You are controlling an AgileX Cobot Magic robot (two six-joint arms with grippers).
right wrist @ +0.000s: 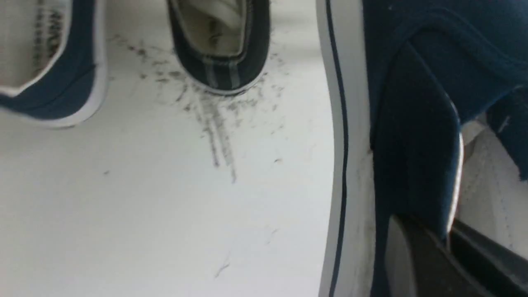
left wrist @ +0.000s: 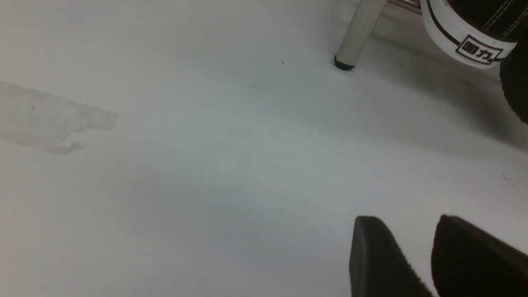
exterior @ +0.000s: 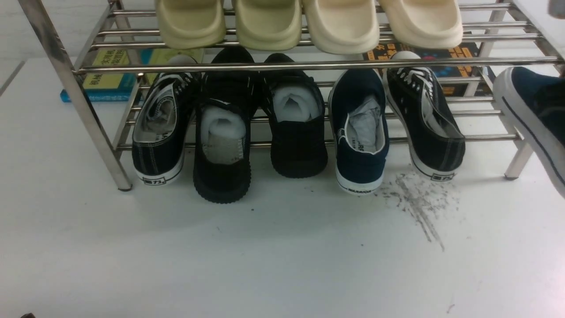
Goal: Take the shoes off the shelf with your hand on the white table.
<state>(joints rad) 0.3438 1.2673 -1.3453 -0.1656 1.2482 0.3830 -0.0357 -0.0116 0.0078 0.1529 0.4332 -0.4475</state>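
Note:
One navy shoe [exterior: 359, 132] lies on the lower tier of the steel shelf [exterior: 309, 65], heel toward me, with paper inside. Its mate [exterior: 529, 110] hangs tilted at the far right, off the shelf and above the white table [exterior: 265, 256]. In the right wrist view my right gripper [right wrist: 447, 239] is shut on this shoe's [right wrist: 412, 123] collar wall, one finger outside and one inside. The gripper itself is hard to make out in the front view. My left gripper [left wrist: 408, 231] hovers low over the table near the shelf's left leg [left wrist: 359, 33], open and holding nothing.
Black lace-up sneakers [exterior: 161, 128] [exterior: 426, 123] and two all-black shoes [exterior: 223, 145] [exterior: 296, 128] share the lower tier. Cream slippers [exterior: 309, 22] fill the top tier. Books [exterior: 108, 75] lie behind the shelf. Grey scuff streaks [exterior: 419, 203] mark the table.

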